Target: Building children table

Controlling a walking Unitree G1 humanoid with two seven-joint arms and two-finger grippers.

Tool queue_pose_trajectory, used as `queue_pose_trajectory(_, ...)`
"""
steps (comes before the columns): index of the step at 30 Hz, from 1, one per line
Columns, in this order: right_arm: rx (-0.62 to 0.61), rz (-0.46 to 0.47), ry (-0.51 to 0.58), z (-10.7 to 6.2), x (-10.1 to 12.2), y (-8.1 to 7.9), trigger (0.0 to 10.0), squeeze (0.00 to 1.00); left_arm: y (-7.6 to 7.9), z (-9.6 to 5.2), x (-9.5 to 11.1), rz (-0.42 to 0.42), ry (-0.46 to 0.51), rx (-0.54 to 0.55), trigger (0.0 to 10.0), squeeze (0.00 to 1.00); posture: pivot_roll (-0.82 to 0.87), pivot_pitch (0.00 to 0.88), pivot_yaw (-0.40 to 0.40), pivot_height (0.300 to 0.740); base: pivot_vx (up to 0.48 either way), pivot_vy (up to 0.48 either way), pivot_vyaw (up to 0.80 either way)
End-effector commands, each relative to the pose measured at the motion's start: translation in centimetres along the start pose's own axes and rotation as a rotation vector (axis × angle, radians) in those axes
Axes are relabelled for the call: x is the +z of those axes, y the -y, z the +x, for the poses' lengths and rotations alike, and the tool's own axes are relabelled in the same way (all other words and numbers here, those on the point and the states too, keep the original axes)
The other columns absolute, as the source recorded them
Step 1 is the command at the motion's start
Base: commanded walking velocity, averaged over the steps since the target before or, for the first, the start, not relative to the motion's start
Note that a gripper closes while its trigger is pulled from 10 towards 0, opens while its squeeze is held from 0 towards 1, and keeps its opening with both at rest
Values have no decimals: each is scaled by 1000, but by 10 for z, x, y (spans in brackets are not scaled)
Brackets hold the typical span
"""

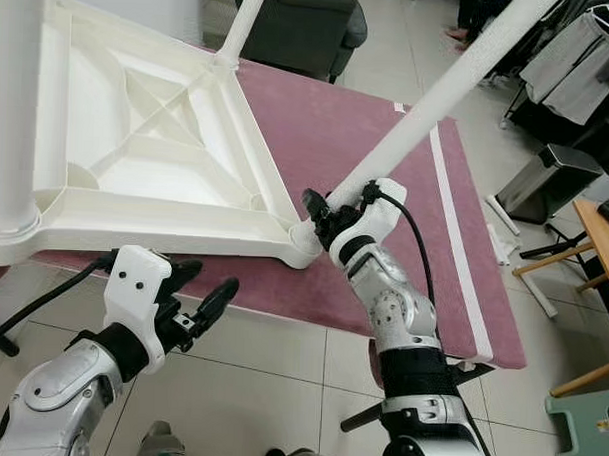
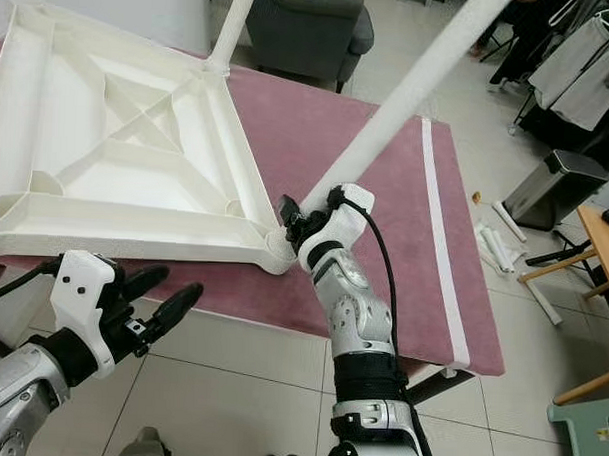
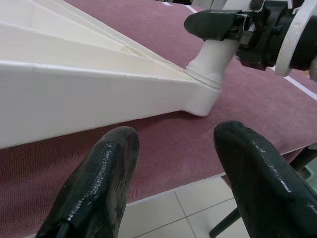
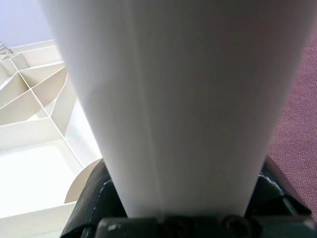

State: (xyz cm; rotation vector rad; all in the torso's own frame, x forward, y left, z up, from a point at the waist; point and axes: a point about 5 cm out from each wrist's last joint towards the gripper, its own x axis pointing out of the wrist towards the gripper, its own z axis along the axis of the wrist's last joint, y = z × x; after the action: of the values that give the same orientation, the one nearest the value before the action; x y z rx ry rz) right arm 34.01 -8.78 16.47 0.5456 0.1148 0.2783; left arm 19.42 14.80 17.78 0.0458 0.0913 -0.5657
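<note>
A white plastic children's table top (image 1: 167, 143) lies upside down on a maroon mat (image 1: 386, 191), ribbed underside up. A long white table leg (image 1: 439, 93) slants up from its near right corner socket (image 1: 304, 240). My right gripper (image 1: 330, 211) is shut on the base of this leg, just above the socket; the leg (image 4: 173, 99) also runs between its fingers in the right wrist view. My left gripper (image 1: 197, 294) hovers open over the floor tiles in front of the table edge, holding nothing; its fingers (image 3: 94, 183) point at the corner socket (image 3: 208, 84).
Two other white legs stand in the table top: one at the near left (image 1: 14, 108), one at the far corner (image 1: 242, 26). A dark armchair (image 1: 301, 28) sits behind the mat. A metal bin (image 1: 546, 181), clothes rack and wooden furniture stand at right.
</note>
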Motion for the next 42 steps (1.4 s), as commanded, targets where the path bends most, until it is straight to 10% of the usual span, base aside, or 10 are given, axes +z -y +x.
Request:
queue_pose_trajectory(1, 58, 177, -50, 3, -15, -21, 0, 0, -1, 3, -5, -18, -24, 22, 10000, 0, 249, 118, -104, 740, 0, 0, 0)
queue_pose_trajectory(18, 182, 387, -124, -1, -18, -45, 0, 0, -33, 24, 1, -117, 19, 368, 10000, 0, 245, 119, -103, 740, 0, 0, 0)
queue_pose_trajectory(19, 183, 390, -129, -1, -19, -45, 0, 0, -36, 25, 4, -162, 58, 408, 10000, 1000, 246, 120, -103, 740, 0, 0, 0)
queue_pose_trajectory(25, 184, 361, -133, -2, -20, -45, 0, 0, -32, 25, 8, -182, 92, 417, 10000, 1000, 245, 122, -101, 740, 0, 0, 0)
queue_pose_trajectory(26, 184, 343, -132, -2, -21, -45, 0, 0, -22, 24, 14, -241, 133, 361, 10000, 604, 248, 124, -100, 740, 0, 0, 0)
queue_pose_trajectory(33, 174, 328, -136, -2, -22, -45, 0, 0, 2, 20, 26, -379, 220, 209, 10000, 690, 254, 128, -98, 740, 0, 0, 0)
queue_pose_trajectory(34, 172, 329, -138, -2, -22, -45, 0, 0, 13, 11, 24, -331, 188, 85, 10000, 0, 256, 129, -98, 740, 0, 0, 0)
queue_pose_trajectory(42, 174, 324, -142, -1, -21, -45, 0, 0, 19, -11, 21, -329, 166, -33, 10000, 0, 264, 138, -105, 740, 0, 0, 0)
